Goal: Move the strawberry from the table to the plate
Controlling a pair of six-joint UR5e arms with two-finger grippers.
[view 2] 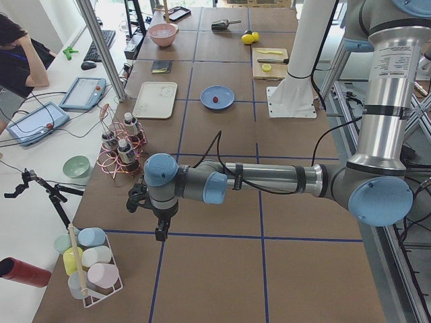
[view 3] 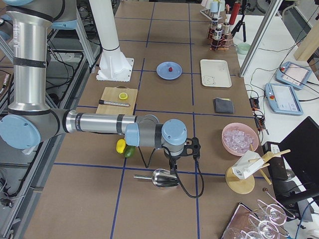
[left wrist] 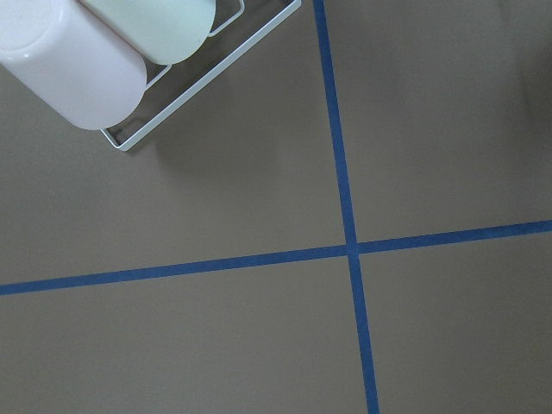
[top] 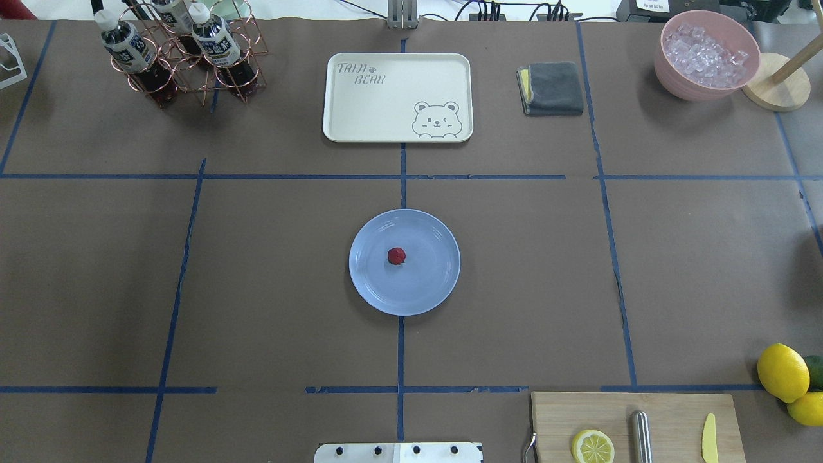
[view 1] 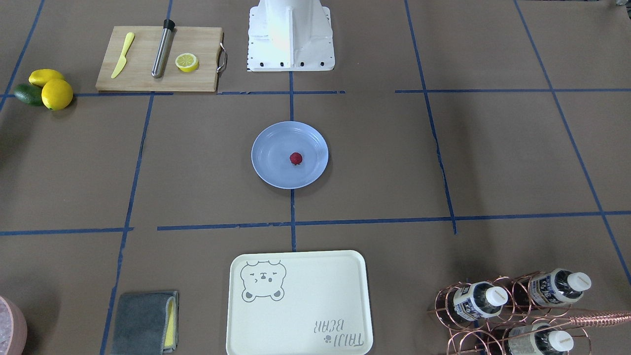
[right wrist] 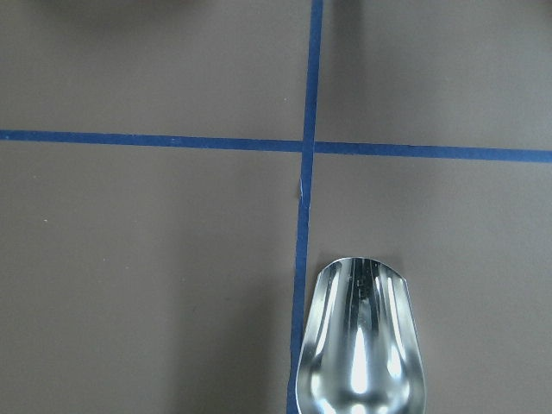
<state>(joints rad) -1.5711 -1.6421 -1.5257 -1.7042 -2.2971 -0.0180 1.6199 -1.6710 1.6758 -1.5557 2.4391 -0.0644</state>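
The strawberry (top: pixel 397 256), a small dark-red berry, lies near the middle of the light blue plate (top: pixel 431 276) at the centre of the brown table (top: pixel 257 289). The front-facing view shows the same strawberry (view 1: pixel 296 158) on the plate (view 1: pixel 268 165). Both grippers are far from it and appear only in the side views. My left gripper (view 2: pixel 161 232) hangs over the table's left end, beside a rack of cups. My right gripper (view 3: pixel 173 167) hangs over the right end, above a metal scoop. I cannot tell whether either is open or shut.
A cream bear tray (top: pixel 397 96), a copper bottle rack (top: pixel 180 54), a grey cloth (top: pixel 551 88) and a pink ice bowl (top: pixel 706 54) line the far side. A cutting board (top: pixel 636 427) and lemons (top: pixel 783 372) sit near right. A person (view 2: pixel 17 57) sits beside the table.
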